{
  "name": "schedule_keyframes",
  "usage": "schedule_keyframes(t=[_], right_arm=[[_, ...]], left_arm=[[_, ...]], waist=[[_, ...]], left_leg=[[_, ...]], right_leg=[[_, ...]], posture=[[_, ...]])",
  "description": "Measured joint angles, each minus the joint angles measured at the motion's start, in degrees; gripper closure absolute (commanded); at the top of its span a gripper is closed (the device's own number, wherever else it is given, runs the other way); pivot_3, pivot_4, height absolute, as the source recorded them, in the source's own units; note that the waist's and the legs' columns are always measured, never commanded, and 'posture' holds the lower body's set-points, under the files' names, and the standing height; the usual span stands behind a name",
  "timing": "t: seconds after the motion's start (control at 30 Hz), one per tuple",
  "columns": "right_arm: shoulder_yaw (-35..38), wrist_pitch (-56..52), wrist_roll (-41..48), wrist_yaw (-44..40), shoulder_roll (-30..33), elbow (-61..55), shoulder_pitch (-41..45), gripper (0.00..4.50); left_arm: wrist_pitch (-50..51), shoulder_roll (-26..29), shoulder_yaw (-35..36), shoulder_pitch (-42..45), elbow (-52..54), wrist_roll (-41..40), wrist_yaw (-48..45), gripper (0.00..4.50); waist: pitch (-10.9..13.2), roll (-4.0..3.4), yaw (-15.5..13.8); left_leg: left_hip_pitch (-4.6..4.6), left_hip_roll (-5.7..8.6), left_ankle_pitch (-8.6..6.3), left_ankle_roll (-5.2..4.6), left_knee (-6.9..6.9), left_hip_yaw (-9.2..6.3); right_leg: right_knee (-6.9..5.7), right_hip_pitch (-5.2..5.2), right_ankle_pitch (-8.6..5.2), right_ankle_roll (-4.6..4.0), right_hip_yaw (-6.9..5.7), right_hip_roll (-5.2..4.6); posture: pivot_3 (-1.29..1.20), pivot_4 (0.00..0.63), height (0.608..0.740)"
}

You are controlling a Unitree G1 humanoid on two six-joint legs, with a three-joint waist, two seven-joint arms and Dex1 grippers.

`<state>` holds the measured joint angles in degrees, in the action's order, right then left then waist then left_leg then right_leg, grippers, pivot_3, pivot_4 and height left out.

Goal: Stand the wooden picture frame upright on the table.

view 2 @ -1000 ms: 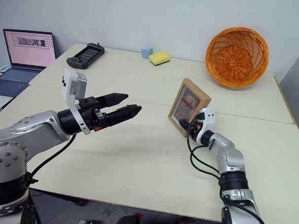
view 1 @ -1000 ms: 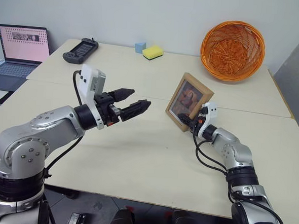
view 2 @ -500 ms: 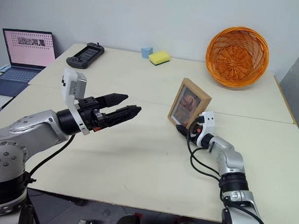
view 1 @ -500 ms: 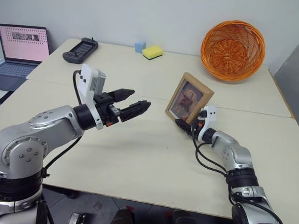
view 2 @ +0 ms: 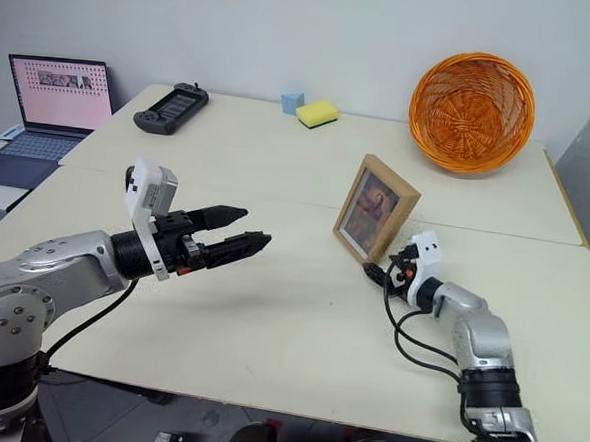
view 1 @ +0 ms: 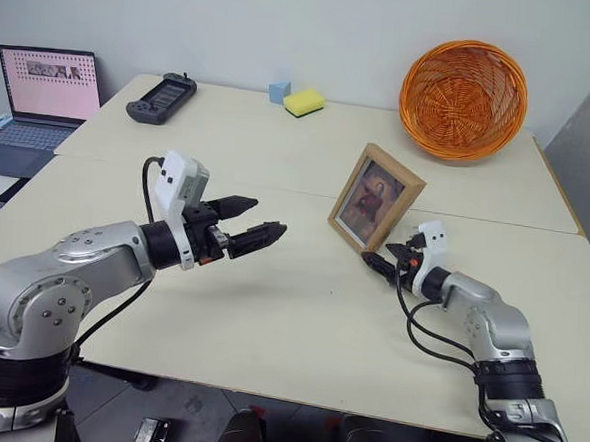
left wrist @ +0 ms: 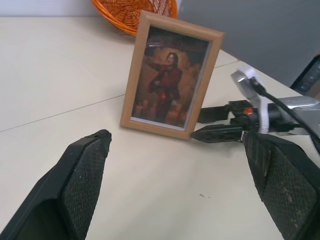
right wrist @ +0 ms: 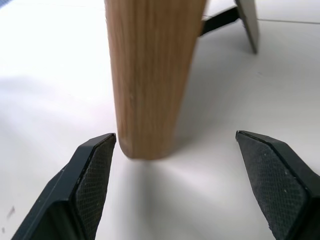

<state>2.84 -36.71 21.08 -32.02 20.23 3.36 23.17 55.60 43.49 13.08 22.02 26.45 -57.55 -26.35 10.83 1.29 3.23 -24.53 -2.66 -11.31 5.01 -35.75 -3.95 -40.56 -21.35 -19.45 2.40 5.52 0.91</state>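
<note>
While the wooden picture frame stands upright on the table, propped on its hinged leg with the portrait facing the robot, the right gripper sits low just beside its near corner, fingers spread wide and holding nothing. Off to the left, the left gripper hangs above the tabletop, well apart from the frame, jaws likewise parted and empty. Behind stand an orange wicker basket, a yellow sponge and a laptop.
</note>
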Motion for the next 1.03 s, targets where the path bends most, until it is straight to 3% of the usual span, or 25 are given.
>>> schedule_keyframes(t=[0.23,0.43,0.63,0.83,1.03], right_arm=[[7.1,-2.6,0.3,9.8,-0.8,-12.8,-7.9,0.41],[6.6,1.3,-4.2,16.3,-2.7,-24.5,-19.6,0.41],[4.5,4.8,-8.2,20.8,-5.9,-27.6,-27.6,0.41],[4.1,6.0,-9.2,23.0,-7.9,-28.0,-28.4,0.41],[4.1,6.4,-9.7,23.1,-7.5,-28.0,-28.2,0.41]], left_arm=[[-2.1,-7.0,-2.0,-7.3,0.5,6.5,6.0,0.0],[-3.8,-14.0,-1.4,-12.6,2.9,11.2,14.8,0.0],[-7.6,-18.2,-1.4,-16.5,2.9,17.9,20.2,0.0],[-14.4,-20.2,-1.7,-18.1,2.0,25.1,20.8,0.0],[-16.1,-22.6,-1.6,-17.9,-0.5,27.1,20.3,0.0]], waist=[[0.0,-0.02,-0.1],[0.0,-0.06,-0.3],[0.0,-0.06,-0.2],[0.0,-0.06,-0.2],[0.0,-0.06,-0.2]], left_leg=[[-0.16,-0.01,0.0,0.0,0.01,-0.03],[-0.19,0.0,-0.01,0.0,0.03,-0.05],[-0.19,0.0,0.0,0.0,0.02,-0.04],[-0.19,0.02,0.0,0.0,0.03,-0.04],[-0.19,0.01,0.0,0.0,0.02,-0.04]], right_leg=[[0.05,-0.1,0.0,0.0,0.0,-0.01],[0.19,-0.07,0.0,0.01,0.0,-0.04],[0.21,-0.06,0.0,0.01,0.03,-0.02],[0.21,-0.06,0.0,0.01,0.02,-0.02],[0.21,-0.06,0.0,0.01,0.01,-0.01]], posture=[[0.0,0.15,0.74],[0.0,0.15,0.74],[0.0,0.15,0.74],[0.0,0.15,0.74],[0.0,0.15,0.74]])
